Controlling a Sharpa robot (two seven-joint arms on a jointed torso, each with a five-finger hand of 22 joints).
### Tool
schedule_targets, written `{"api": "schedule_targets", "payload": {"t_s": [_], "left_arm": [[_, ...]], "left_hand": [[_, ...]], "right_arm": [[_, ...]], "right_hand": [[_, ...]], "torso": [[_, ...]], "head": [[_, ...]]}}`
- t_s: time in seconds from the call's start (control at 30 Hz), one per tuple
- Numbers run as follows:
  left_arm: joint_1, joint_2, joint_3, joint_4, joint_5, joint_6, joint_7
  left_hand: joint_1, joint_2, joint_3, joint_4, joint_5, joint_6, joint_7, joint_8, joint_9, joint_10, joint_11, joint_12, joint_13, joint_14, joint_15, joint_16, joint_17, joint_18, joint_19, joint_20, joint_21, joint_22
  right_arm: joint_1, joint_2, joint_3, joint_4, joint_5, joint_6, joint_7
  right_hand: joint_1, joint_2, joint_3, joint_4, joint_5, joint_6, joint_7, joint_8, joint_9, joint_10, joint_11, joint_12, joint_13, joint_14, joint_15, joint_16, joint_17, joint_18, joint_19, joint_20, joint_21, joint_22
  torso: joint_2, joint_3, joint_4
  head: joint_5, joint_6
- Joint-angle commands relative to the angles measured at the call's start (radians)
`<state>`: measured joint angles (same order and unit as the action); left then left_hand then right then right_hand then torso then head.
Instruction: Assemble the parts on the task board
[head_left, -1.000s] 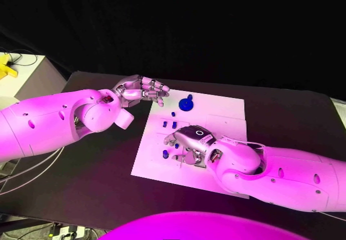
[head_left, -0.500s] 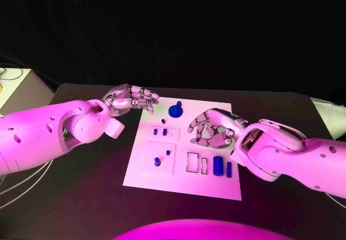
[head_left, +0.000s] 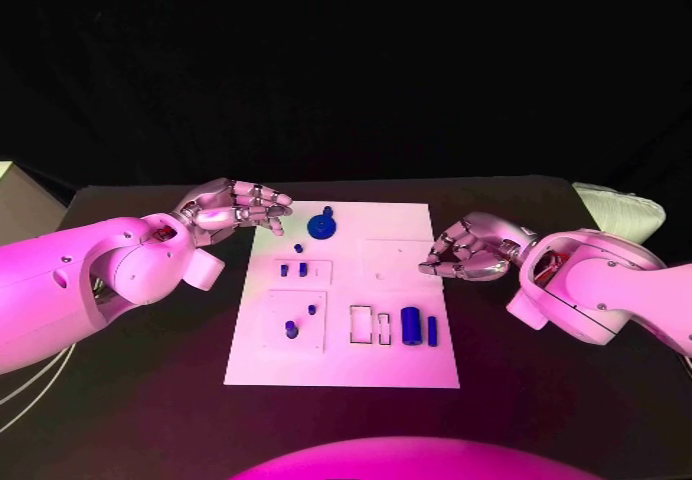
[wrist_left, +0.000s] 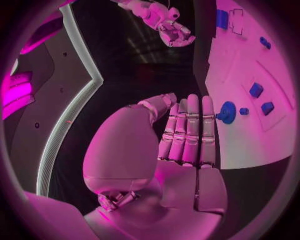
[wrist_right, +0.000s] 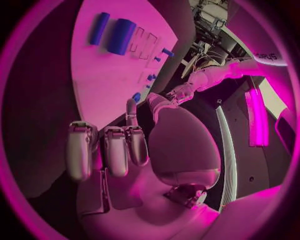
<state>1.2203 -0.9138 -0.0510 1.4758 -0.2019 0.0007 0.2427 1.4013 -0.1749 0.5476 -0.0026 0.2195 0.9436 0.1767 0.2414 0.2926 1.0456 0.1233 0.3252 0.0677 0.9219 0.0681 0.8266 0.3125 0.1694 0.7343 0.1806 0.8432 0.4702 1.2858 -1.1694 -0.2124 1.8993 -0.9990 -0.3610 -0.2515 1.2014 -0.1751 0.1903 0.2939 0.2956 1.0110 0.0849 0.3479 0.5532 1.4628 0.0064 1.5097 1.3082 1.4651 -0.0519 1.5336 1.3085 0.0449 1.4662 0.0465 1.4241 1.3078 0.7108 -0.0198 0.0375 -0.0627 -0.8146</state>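
The white task board (head_left: 378, 272) lies mid-table. On it I see a round blue knob part (head_left: 323, 227), small blue pieces (head_left: 293, 269) in the left recesses, a blue peg (head_left: 293, 330) and two blue cylinders (head_left: 410, 326) beside empty rectangular slots (head_left: 361, 320). My left hand (head_left: 231, 208) hovers at the board's far left corner, fingers curled, holding nothing; in the left wrist view the left hand (wrist_left: 181, 135) lies just short of the knob part (wrist_left: 227, 112). My right hand (head_left: 469, 248) hangs at the board's right edge, fingers curled in, empty. In the right wrist view the right hand (wrist_right: 119, 150) faces the cylinders (wrist_right: 120, 36).
Black table (head_left: 548, 380) surrounds the board on all sides. A white bundle (head_left: 620, 210) lies at the table's far right corner. Both white forearms lie over the table's left and right sides.
The camera has shifted. My right hand has drawn back from over the board's middle to its right edge, uncovering the slots and cylinders. The left hand keeps its place at the far left corner.
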Motion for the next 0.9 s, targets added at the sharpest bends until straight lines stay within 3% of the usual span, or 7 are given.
{"api": "schedule_targets", "payload": {"t_s": [0.03, 0.27, 0.43, 0.6, 0.9], "left_arm": [[-0.002, 0.001, 0.000, 0.004, 0.010, 0.003, 0.013], [-0.004, -0.001, 0.000, 0.009, 0.010, 0.004, 0.014], [-0.006, -0.004, 0.000, 0.010, 0.010, 0.004, 0.014], [-0.006, -0.005, 0.000, 0.012, 0.010, 0.005, 0.013], [-0.007, -0.009, 0.000, 0.013, 0.010, 0.007, 0.013]], "left_hand": [[-0.001, 0.009, -0.004, 0.000, 0.000, 0.001, 0.007, -0.003, 0.001, 0.005, 0.005, -0.005, 0.001, -0.001, 0.005, -0.005, 0.001, 0.011, 0.006, -0.001, -0.005, -0.001], [-0.001, 0.010, -0.005, 0.001, 0.000, 0.002, 0.007, -0.003, 0.002, 0.006, 0.005, -0.007, 0.001, -0.001, 0.005, -0.005, 0.002, 0.011, 0.006, -0.001, -0.006, -0.002], [-0.001, 0.010, -0.005, 0.001, 0.000, 0.002, 0.007, -0.003, 0.002, 0.006, 0.005, -0.007, 0.001, -0.001, 0.005, -0.005, 0.002, 0.011, 0.006, -0.001, -0.006, -0.002], [-0.001, 0.010, -0.005, 0.001, 0.000, 0.002, 0.007, -0.003, 0.002, 0.006, 0.005, -0.007, 0.001, -0.001, 0.005, -0.005, 0.002, 0.011, 0.006, -0.001, -0.006, -0.002], [-0.001, 0.010, -0.005, 0.001, 0.000, 0.002, 0.007, -0.003, 0.002, 0.006, 0.005, -0.007, 0.001, -0.001, 0.005, -0.005, 0.002, 0.011, 0.006, -0.001, -0.006, -0.002]], "right_arm": [[-0.021, -0.014, -0.003, 0.019, -0.055, 0.068, -0.116], [-0.067, -0.017, -0.006, 0.047, -0.145, 0.062, -0.185], [-0.096, -0.001, -0.008, 0.055, -0.191, 0.048, -0.213], [-0.120, 0.021, -0.010, 0.055, -0.230, 0.030, -0.238], [-0.136, 0.054, -0.012, 0.054, -0.272, -0.010, -0.265]], "right_hand": [[-0.012, 0.003, -0.012, -0.002, -0.007, -0.004, -0.003, 0.001, 0.002, 0.064, -0.001, 0.015, 0.189, 0.096, -0.009, 0.019, 0.220, -0.016, 0.074, -0.004, -0.021, 0.225], [-0.024, 0.001, -0.048, -0.002, -0.030, -0.006, -0.002, -0.005, -0.002, 0.081, 0.001, 0.032, 0.219, 0.106, -0.008, 0.037, 0.262, -0.020, 0.077, -0.004, 0.000, 0.229], [-0.027, 0.010, -0.096, -0.001, -0.044, -0.003, -0.001, -0.011, -0.008, 0.097, 0.002, 0.049, 0.245, 0.106, -0.006, 0.037, 0.262, -0.027, 0.085, -0.002, 0.046, 0.240], [-0.026, 0.020, -0.129, -0.001, -0.050, -0.002, -0.001, -0.014, -0.011, 0.101, 0.003, 0.053, 0.251, 0.106, -0.005, 0.037, 0.262, -0.029, 0.087, -0.001, 0.058, 0.242], [-0.028, 0.032, -0.164, 0.000, -0.052, 0.001, 0.000, -0.016, -0.014, 0.102, 0.003, 0.054, 0.254, 0.106, -0.004, 0.037, 0.262, -0.031, 0.089, 0.000, 0.068, 0.244]], "torso": [[-0.001, -0.0009, -0.0014], [-0.001, -0.0016, 0.0015], [-0.001, -0.0038, -0.0007], [0.001, -0.0028, 0.0012], [0.002, -0.0020, 0.0014]], "head": [[-0.011, -0.006], [-0.016, -0.013], [-0.017, -0.015], [-0.022, -0.015], [-0.020, -0.018]]}}
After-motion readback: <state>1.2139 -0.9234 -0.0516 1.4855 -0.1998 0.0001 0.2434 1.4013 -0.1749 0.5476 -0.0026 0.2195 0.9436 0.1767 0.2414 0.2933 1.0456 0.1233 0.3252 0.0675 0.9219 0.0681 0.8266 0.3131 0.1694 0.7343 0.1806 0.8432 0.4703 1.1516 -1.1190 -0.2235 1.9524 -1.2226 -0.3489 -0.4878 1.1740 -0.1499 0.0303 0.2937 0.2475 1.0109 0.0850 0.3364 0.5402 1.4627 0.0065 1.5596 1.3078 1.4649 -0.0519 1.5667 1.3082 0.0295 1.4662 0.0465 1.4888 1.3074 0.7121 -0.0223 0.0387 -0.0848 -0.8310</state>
